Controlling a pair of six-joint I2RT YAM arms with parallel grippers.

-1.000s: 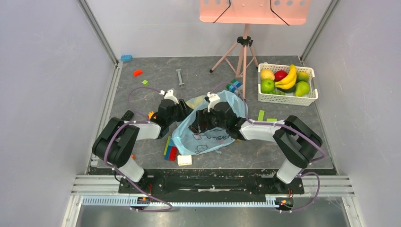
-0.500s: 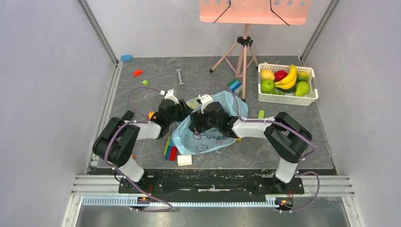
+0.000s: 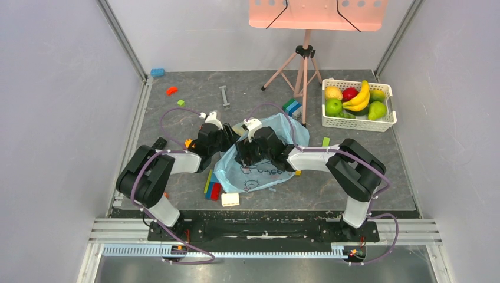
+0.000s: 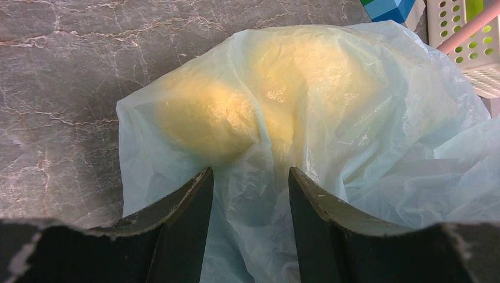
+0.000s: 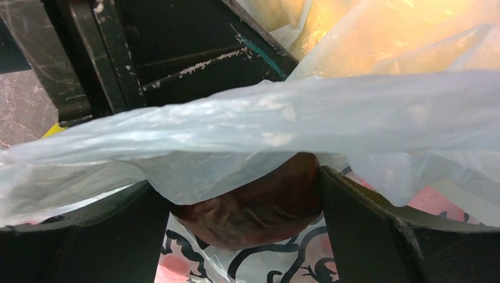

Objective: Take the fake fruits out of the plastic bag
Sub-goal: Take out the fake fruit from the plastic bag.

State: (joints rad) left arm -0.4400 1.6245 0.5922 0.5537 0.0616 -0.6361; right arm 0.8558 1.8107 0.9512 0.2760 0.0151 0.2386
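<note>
The light-blue plastic bag (image 3: 262,171) with its pink-and-dark print lies crumpled between my two arms. My left gripper (image 3: 229,139) is at the bag's left edge. In the left wrist view it (image 4: 250,200) is open, with bag film between its jaws. Two yellow fruits (image 4: 206,118) show through the film ahead of it. My right gripper (image 3: 243,154) reaches inside the bag from the right. In the right wrist view it (image 5: 244,236) has its jaws around the dark maroon fruit (image 5: 253,203), under a fold of bag film (image 5: 265,130) and over the printed layer.
A white slotted basket (image 3: 358,122) with other fruits stands at the back right. A pink tripod (image 3: 303,71) stands behind the bag. Loose building blocks (image 3: 212,188) and a white block (image 3: 230,199) lie by the bag's near left corner. A blue-green block (image 3: 291,107) sits near the tripod.
My right gripper has moved left and deeper into the bag. The left gripper has stayed at the bag's left edge.
</note>
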